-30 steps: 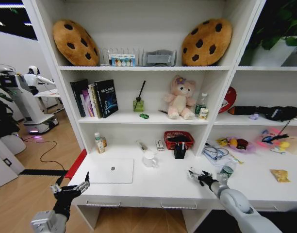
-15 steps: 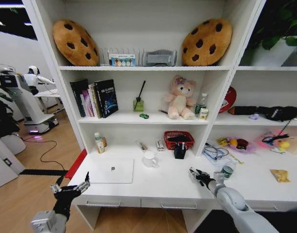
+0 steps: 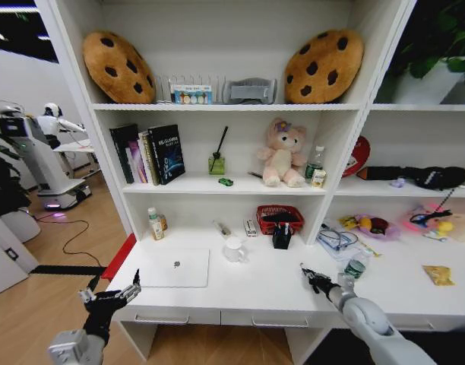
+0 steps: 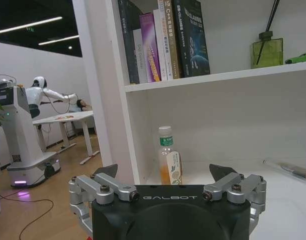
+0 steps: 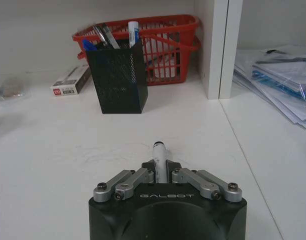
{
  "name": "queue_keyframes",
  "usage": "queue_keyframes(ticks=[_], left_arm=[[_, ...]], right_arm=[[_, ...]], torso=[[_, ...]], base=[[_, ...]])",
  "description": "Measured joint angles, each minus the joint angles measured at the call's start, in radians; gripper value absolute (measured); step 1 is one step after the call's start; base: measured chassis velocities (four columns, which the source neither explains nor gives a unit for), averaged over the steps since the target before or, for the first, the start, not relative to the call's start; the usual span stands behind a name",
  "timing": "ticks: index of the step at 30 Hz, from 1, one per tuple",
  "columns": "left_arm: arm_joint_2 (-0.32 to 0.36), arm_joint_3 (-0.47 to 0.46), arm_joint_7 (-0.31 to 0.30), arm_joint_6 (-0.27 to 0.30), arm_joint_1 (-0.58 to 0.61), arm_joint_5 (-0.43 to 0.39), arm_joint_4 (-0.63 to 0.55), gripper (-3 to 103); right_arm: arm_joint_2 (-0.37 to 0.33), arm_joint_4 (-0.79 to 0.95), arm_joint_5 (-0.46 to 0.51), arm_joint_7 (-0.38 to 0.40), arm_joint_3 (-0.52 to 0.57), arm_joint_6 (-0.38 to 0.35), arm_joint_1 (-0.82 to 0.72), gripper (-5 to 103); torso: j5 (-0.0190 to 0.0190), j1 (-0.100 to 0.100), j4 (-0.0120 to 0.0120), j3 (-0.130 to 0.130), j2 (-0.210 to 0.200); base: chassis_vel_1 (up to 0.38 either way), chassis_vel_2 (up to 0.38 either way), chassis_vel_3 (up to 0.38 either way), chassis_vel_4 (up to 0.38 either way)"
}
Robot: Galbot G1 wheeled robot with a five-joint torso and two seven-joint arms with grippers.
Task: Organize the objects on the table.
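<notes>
My right gripper (image 3: 311,277) (image 5: 162,171) hovers low over the white table (image 3: 263,289), shut on a pen (image 5: 159,156) whose tip sticks out between the fingers. Ahead of it stands a black mesh pen holder (image 5: 118,77) (image 3: 282,237) with blue and black pens (image 5: 133,31) in it. The silver laptop (image 3: 174,267) lies closed at the table's left. A small green-banded bottle (image 3: 356,266) stands just right of the right gripper, and a yellow wrapper (image 3: 439,274) lies far right. My left gripper (image 3: 111,293) (image 4: 165,172) is open, off the table's front left corner.
A white mug (image 3: 234,249) stands beside the laptop. The red mesh basket (image 3: 280,217) (image 5: 163,45) sits behind the pen holder, against a shelf upright (image 5: 218,47). A juice bottle (image 3: 154,224) (image 4: 169,162) stands at the back left. Stacked papers (image 5: 278,75) lie right of the upright.
My right gripper has shifted slightly to the right and toward the table's near edge, and has closed on the pen. The left arm has not moved.
</notes>
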Motion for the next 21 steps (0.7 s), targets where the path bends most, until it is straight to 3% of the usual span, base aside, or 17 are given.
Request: queue_keyframes(ticks=[3,5,6,7,9,10,13,21], left_arm=[[0.0,0.0,0.0,0.0,0.0,0.0,0.0,100],[0.0,0.0,0.0,0.0,0.0,0.0,0.0,100],[0.0,0.0,0.0,0.0,0.0,0.0,0.0,100],[0.0,0.0,0.0,0.0,0.0,0.0,0.0,100],[0.0,0.0,0.0,0.0,0.0,0.0,0.0,100],[0.0,0.0,0.0,0.0,0.0,0.0,0.0,100],[0.0,0.0,0.0,0.0,0.0,0.0,0.0,100],[0.0,0.0,0.0,0.0,0.0,0.0,0.0,100]], right_arm=[[0.0,0.014,0.018,-0.018,0.002,0.049,0.006,11],[-0.001,0.026,0.03,-0.055,-0.001,0.147,0.026,11],[-0.001,0.026,0.03,-0.055,-0.001,0.147,0.026,11],[-0.001,0.03,0.026,-0.066,-0.006,0.201,0.049,11],[0.006,0.012,-0.006,-0.029,-0.04,0.308,0.126,11],[0.006,0.012,-0.006,-0.029,-0.04,0.308,0.126,11],[0.027,-0.054,-0.078,0.015,-0.107,0.438,0.256,11],[0.093,-0.253,-0.226,0.053,-0.235,0.608,0.438,11]], torso=[[-0.0002,0.0,0.0,0.0,0.0],[-0.0003,0.0,0.0002,0.0,0.0],[-0.0003,0.0,0.0002,0.0,0.0],[-0.0004,0.0,0.0002,0.0,0.0],[-0.0005,0.0,0.0002,0.0,0.0],[-0.0005,0.0,0.0002,0.0,0.0],[-0.0005,0.0,0.0005,0.0,0.0],[-0.0003,0.0,0.0002,0.0,0.0]], base=[[0.0,0.0,0.0,0.0],[0.0,0.0,0.0,0.0],[0.0,0.0,0.0,0.0],[0.0,0.0,0.0,0.0],[0.0,0.0,0.0,0.0],[0.0,0.0,0.0,0.0],[0.0,0.0,0.0,0.0],[0.0,0.0,0.0,0.0]])
